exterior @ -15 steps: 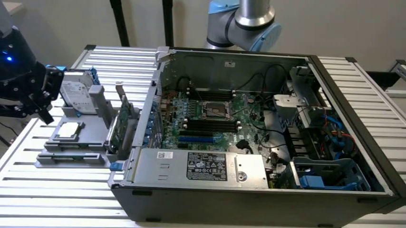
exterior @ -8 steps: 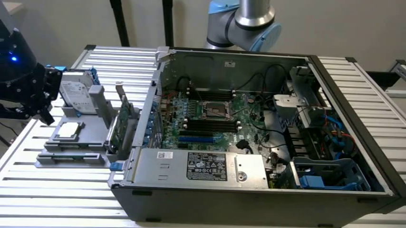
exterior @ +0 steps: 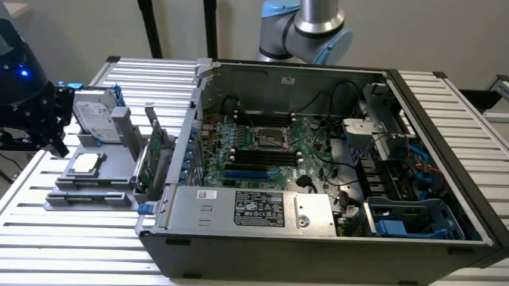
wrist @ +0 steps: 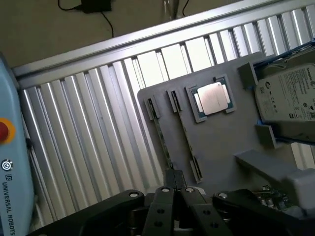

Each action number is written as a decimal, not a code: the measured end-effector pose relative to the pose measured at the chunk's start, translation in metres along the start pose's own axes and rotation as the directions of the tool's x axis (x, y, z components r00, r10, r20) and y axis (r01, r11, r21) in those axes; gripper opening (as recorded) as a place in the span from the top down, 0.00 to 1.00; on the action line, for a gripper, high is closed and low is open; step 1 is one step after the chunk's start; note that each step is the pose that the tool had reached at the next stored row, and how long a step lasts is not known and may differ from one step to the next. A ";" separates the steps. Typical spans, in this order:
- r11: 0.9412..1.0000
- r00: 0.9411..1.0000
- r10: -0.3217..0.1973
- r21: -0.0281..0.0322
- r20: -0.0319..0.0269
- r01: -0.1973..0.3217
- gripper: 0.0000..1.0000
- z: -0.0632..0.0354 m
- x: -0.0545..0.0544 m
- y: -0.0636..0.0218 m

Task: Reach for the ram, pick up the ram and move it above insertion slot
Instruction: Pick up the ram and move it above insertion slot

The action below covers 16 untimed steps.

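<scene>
gripper point(wrist: 173, 191): clenched, tips pressed together, and I see nothing between them. It hangs over the near end of the grey holder plate point(wrist: 221, 142).
ram point(wrist: 162, 142): thin dark strip standing on edge in a clipped slot of the holder. Its near end is just ahead of the tips and it runs straight away from the hand. Not grasped.
second holder slot: runs alongside the ram, one step further from the hand. I can't tell if it's filled.
processor chip point(wrist: 212, 100): flat in its square pocket on the holder, beyond the far end of that second slot.
hard drive point(wrist: 290, 98): silver with a white label, propped in the holder's bracket beyond the processor pocket.
expansion card point(exterior: 155, 155): green, upright, on the holder's side away from the hand, beside the case.
table point(wrist: 98, 137): slatted aluminium, carrying both the holder and the case.
computer case point(exterior: 318, 256): lid off, well apart from the hand, on the exterior view's right.
inside case: motherboard point(exterior: 270, 128); power supply box point(exterior: 247, 208) along the near wall; blue drive cage point(exterior: 413, 220) in the corner.
insertion slots point(exterior: 266, 156): black rows on the motherboard below the processor socket, far from the hand.
</scene>
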<state>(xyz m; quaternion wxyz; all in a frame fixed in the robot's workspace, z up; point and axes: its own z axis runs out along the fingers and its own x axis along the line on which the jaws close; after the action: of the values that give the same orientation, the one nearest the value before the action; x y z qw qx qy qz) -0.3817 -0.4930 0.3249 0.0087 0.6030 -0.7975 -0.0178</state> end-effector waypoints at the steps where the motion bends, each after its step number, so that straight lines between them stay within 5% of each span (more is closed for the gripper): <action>1: 1.000 1.000 -0.018 0.000 0.001 0.018 0.89 0.0002 0.000 0.0000; 9: 0.988 0.988 -0.156 -0.004 0.010 0.156 0.89 0.0013 0.000 -0.0001; 16: 0.962 0.962 -0.272 -0.007 0.018 0.272 0.89 0.0020 0.000 -0.0002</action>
<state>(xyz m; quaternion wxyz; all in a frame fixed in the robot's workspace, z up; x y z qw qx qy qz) -0.3817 -0.4931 0.3229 0.0021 0.7066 -0.7071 -0.0276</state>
